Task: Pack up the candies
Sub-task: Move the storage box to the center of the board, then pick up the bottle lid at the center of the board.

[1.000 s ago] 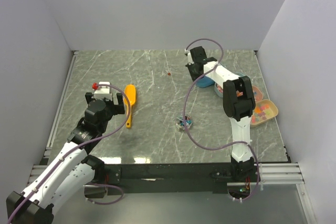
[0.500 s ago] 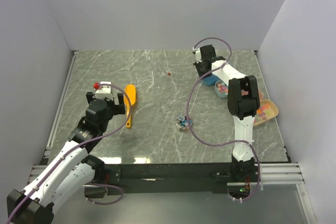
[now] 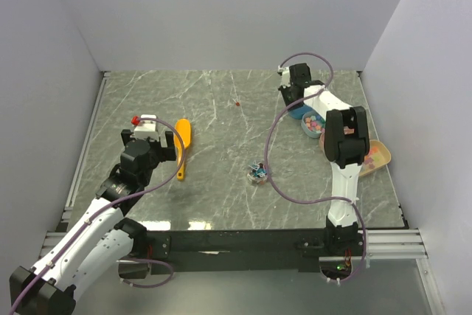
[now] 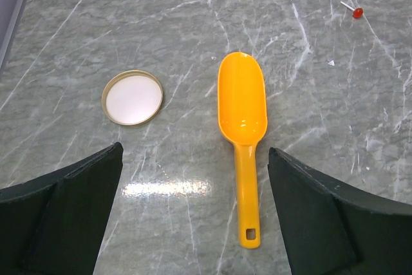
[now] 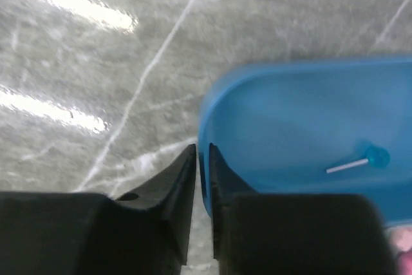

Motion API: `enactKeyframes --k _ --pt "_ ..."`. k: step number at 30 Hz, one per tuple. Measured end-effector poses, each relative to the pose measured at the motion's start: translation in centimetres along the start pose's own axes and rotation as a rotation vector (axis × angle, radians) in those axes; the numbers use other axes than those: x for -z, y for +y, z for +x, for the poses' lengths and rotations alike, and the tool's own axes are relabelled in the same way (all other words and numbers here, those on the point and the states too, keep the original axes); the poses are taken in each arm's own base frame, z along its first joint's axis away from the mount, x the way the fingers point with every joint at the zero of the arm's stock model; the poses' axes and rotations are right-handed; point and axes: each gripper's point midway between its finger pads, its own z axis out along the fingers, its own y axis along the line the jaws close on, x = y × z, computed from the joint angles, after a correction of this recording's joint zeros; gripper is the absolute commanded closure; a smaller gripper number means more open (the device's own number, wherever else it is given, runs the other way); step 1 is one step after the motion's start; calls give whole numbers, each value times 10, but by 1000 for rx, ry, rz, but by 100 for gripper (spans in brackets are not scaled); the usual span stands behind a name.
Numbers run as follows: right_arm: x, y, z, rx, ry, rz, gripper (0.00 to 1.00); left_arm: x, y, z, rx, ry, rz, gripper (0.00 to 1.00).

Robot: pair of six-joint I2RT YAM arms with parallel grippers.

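Observation:
The candies point(image 3: 257, 172) lie in a small blue and dark heap on the marble table, left of the right arm. My right gripper point(image 3: 297, 97) is at the back of the table, right of the middle. In the right wrist view its jaws point(image 5: 201, 149) stand nearly together, pinching the left rim of a blue tray point(image 5: 302, 127). A blue lollipop point(image 5: 373, 157) lies inside that tray. My left gripper point(image 4: 193, 152) hovers wide open over the left of the table. An orange scoop point(image 4: 242, 127) lies below it, its handle close to the right finger.
A round white lid point(image 4: 132, 98) lies left of the scoop. A red lollipop point(image 4: 356, 12) rests alone farther back. A small bowl of pastel sweets point(image 3: 314, 123) sits beside the blue tray point(image 3: 301, 113). An orange tray of sweets point(image 3: 372, 156) stands at the right edge.
My right gripper has moved right and a little back, dragging the blue tray with it and uncovering more of the bowl of pastel sweets. The left arm has not moved.

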Motion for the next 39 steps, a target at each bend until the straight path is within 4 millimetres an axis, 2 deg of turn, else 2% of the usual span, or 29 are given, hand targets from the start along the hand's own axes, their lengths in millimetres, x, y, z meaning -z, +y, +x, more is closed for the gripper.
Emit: enactKeyframes --k 1,2,3,6,9,11,16,18,23,25,28,32,33,34,35,38,39 --pt "1 -1 3 -5 8 3 67 0 0 0 0 0 0 1" --pt "2 -2 4 -10 10 3 67 0 0 0 1 0 -1 1" --pt "3 -2 5 -19 13 0 58 0 1 0 1 -1 -4 0" --pt "9 -2 3 -56 8 -17 47 -1 2 1 9 2 -18 0" --pt "27 2 -13 -111 -39 -40 39 -3 5 5 29 16 -42 0" --pt "47 4 -28 -148 -91 -51 36 -6 6 9 41 33 -59 0" --pt "129 10 -74 -266 -280 -91 32 -22 5 23 61 124 -117 1" --pt "164 14 -83 -305 -363 -114 24 -31 6 24 79 161 -142 1" --pt "234 32 -70 -381 -502 -183 7 -57 13 27 130 238 -220 1" --pt "249 40 -59 -409 -530 -215 1 -67 16 33 141 275 -249 0" --pt "257 53 -39 -450 -548 -267 0 -82 25 47 158 345 -298 2" --pt "249 68 -13 -495 -524 -325 0 -104 42 64 204 414 -369 21" --pt "247 71 -7 -502 -515 -334 0 -109 46 68 220 430 -379 36" --pt "244 74 -2 -509 -507 -341 0 -114 49 71 243 443 -386 45" --pt "243 75 2 -514 -499 -346 0 -119 53 74 254 456 -392 62" --pt "241 78 10 -520 -491 -354 0 -137 61 82 277 496 -399 81" --pt "242 79 11 -519 -497 -355 0 -143 63 84 281 505 -400 82"
